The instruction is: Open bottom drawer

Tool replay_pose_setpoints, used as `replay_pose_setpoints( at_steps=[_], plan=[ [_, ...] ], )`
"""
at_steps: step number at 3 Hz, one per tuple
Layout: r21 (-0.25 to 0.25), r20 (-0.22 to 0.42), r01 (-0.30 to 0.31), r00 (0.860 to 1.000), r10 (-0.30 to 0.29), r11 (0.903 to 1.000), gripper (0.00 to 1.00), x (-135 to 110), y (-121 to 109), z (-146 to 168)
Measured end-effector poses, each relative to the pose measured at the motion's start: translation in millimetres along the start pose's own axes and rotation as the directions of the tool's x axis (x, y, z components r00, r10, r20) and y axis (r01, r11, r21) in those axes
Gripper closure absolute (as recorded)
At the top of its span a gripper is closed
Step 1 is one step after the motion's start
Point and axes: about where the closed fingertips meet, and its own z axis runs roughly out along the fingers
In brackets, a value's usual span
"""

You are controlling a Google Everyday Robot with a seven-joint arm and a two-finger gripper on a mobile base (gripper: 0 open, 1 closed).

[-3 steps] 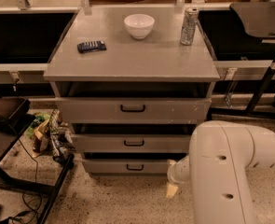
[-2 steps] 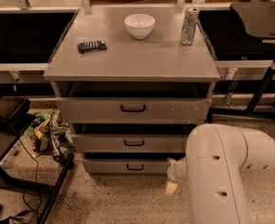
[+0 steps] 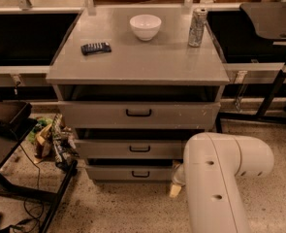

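The bottom drawer (image 3: 113,173) is the lowest and shortest of three grey fronts in the cabinet (image 3: 137,64). It has a small black loop handle (image 3: 140,174) at its middle, and a dark gap shows above the front. My gripper (image 3: 176,184) is low, at the drawer's right end and to the right of the handle, mostly hidden behind my large white arm (image 3: 220,178). The mid-height front (image 3: 108,148) and the tallest front (image 3: 99,114) sit above it.
On the cabinet top are a white bowl (image 3: 145,26), a metal can (image 3: 197,27) and a black remote (image 3: 96,48). A black cart (image 3: 9,144) and a pile of clutter (image 3: 53,140) stand on the floor at left. Black table legs (image 3: 271,96) stand at right.
My arm has shifted a little to the left, covering more of the cabinet's lower right corner. The gripper stays by the bottom drawer's right end. The drawers look unchanged.
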Motion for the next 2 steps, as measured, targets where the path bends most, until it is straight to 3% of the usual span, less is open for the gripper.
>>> replay_pose_setpoints(
  at_steps=[2],
  plan=[
    [-0.021, -0.029, -0.095, 0.995, 0.095, 0.9952, 0.43, 19, -1, 23]
  ],
)
